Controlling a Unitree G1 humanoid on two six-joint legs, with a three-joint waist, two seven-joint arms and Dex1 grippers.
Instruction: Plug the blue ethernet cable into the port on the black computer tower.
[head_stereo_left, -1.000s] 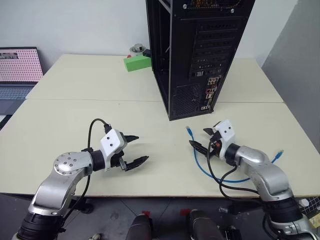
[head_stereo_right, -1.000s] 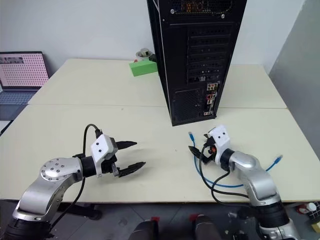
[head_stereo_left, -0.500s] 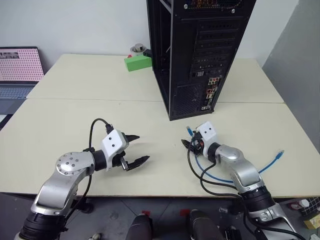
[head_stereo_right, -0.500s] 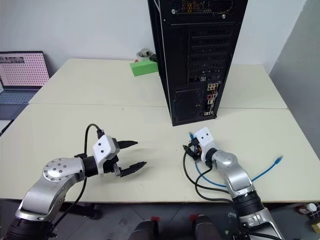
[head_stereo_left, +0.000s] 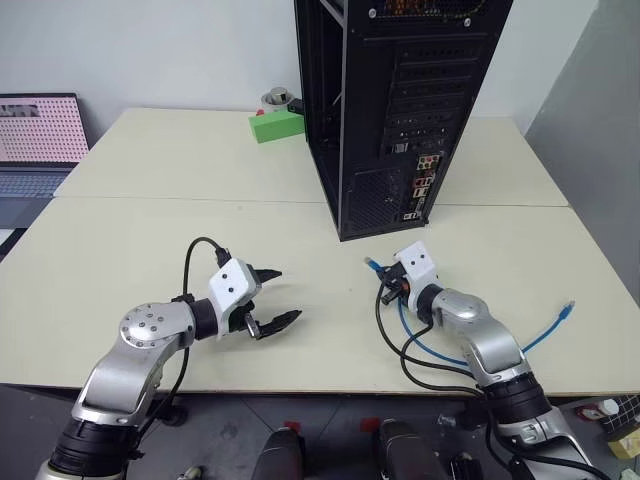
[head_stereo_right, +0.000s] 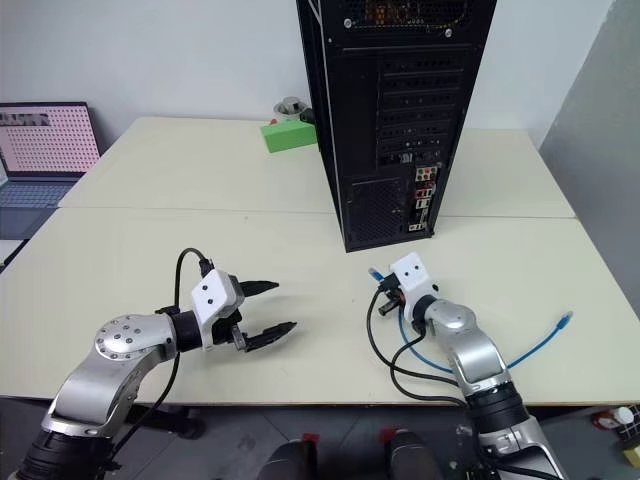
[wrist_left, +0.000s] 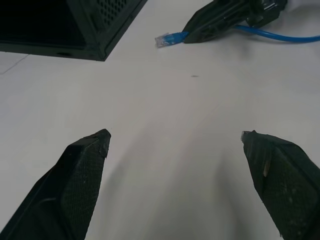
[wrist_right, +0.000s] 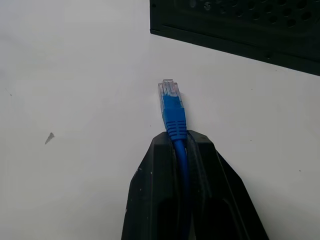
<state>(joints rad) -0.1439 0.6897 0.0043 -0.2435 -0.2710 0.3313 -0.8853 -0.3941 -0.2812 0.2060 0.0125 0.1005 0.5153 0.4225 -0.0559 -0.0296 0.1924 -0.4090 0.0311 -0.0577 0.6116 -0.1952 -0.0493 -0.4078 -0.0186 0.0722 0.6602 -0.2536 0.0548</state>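
The thin bright-blue ethernet cable (head_stereo_left: 452, 352) lies in loose curves on the pale cream bench (head_stereo_left: 200, 240), near the foot of the tall black metal computer tower (head_stereo_left: 400, 110); its far end, with a second small plug, trails off toward the robot's right side of the bench. The right gripper (wrist_right: 178, 150) has its jaws closed on the cable just behind the blue strain-relief boot, so the clear plastic plug (wrist_right: 168, 89) sticks out past the fingertips, low over the bench and pointing toward the tower's base. The left gripper (head_stereo_left: 270, 298) hovers over bare bench well apart from the cable, jaws spread wide, holding nothing. Handling judgement: the cable looks light and limp, so it will sag and twist; only the boot and plug are stiff. The present hold close behind the boot seems the right place, since a grip further back would let the plug droop. The plug's latch tab is likely fragile, and the smooth jacket may slip under push-in load. The port (head_stereo_left: 409, 214) sits in the low rear connector cluster, still apart from the plug. Containers: the tower's open side shows a dark interior, contents not discernible. A green box (head_stereo_left: 275, 125) stands to the left of the tower, a small round grey object just behind it.
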